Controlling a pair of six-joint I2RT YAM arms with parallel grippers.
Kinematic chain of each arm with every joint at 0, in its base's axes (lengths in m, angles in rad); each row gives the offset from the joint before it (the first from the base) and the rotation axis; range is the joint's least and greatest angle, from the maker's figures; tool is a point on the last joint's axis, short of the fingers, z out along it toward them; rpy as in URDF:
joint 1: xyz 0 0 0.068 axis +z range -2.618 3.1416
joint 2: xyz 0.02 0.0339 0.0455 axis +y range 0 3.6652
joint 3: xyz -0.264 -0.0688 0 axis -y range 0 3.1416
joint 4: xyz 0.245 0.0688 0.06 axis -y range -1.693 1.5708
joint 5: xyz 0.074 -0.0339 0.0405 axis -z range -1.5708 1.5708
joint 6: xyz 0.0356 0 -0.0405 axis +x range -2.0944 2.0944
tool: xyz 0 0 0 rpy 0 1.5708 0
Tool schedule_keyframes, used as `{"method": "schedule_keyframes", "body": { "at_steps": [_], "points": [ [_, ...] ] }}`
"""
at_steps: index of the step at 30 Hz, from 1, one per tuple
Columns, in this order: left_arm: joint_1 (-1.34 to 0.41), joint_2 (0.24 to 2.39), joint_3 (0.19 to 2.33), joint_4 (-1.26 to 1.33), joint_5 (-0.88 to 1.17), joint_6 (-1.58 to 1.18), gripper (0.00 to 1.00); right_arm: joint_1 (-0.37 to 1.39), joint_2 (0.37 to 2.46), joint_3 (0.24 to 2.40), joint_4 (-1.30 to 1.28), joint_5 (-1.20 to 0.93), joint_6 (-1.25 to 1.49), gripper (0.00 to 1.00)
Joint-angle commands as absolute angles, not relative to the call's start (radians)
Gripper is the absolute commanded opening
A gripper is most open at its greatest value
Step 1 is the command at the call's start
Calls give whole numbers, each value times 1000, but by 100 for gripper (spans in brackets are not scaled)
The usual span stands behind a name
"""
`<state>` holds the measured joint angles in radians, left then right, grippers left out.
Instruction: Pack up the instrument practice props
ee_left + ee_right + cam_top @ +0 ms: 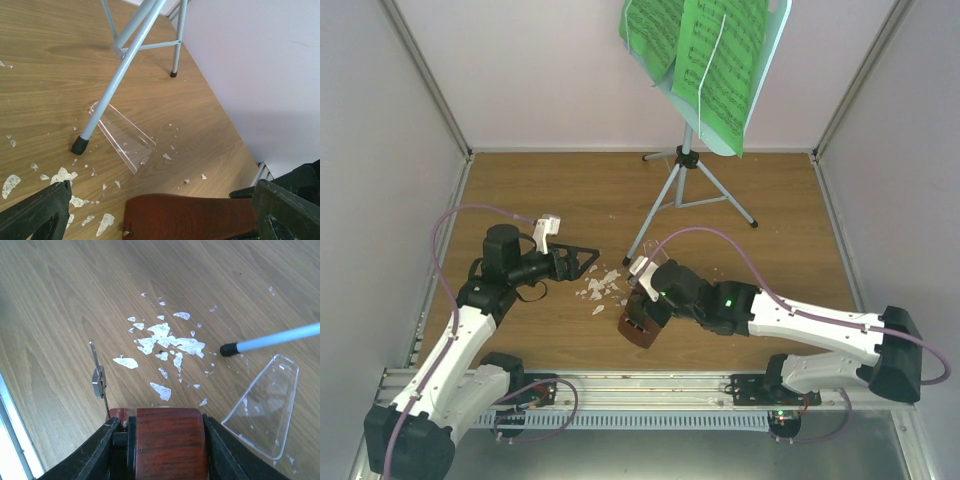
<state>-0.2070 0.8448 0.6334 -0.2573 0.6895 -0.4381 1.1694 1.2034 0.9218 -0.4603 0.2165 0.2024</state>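
Starting at the left, the left pincer hangs released, jaws spread wide and holding nothing, well above the tabletop and aimed toward the middle. That probably keeps it ready to help without crowding its partner. Just beyond its tips lies a scatter of white crumbs, which are litter and not part of the packing.

Next to the crumbs the metronome is held in the air, near the front edge of the tabletop. The right pincer is clenched on its reddish-brown body, one finger against each flank. Its thin pendulum stands bare because the clear cover is off, lying flat just beside the nearest tripod foot. Gripping the solid wooden sides looks like a sensible choice, since it keeps the fingers off that fragile rod.

Farther right and back, the music stand is upright on its splayed silver legs. The green sheet-music pages rest on its pale blue desk, one sheet hanging below the desk's lower edge. Both look untouched, so most of the packing seems to lie ahead.
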Motion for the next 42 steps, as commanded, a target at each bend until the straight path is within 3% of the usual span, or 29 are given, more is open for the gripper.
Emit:
{"method": "schedule_keyframes", "body": {
  "at_steps": [1,8,17,22,25,31,42],
  "points": [
    [-213,819,614,-200,717,-448,99,1157,1213,911,-318,178,40,35],
    [-215,824,612,-188,722,-451,99,1155,1196,870,-284,211,39,38],
    [-214,767,675,-227,613,-433,99,1149,1056,810,-255,228,116,84],
    [-217,775,660,-262,685,-408,99,1127,909,701,-185,226,219,97],
    [-233,772,619,-240,735,-425,96,1126,841,616,-105,214,291,100],
    [-357,783,551,-124,840,-492,81,1126,752,480,48,196,377,100],
    [-597,813,530,-124,809,-479,59,1126,609,360,159,181,312,100]
  ]
}}
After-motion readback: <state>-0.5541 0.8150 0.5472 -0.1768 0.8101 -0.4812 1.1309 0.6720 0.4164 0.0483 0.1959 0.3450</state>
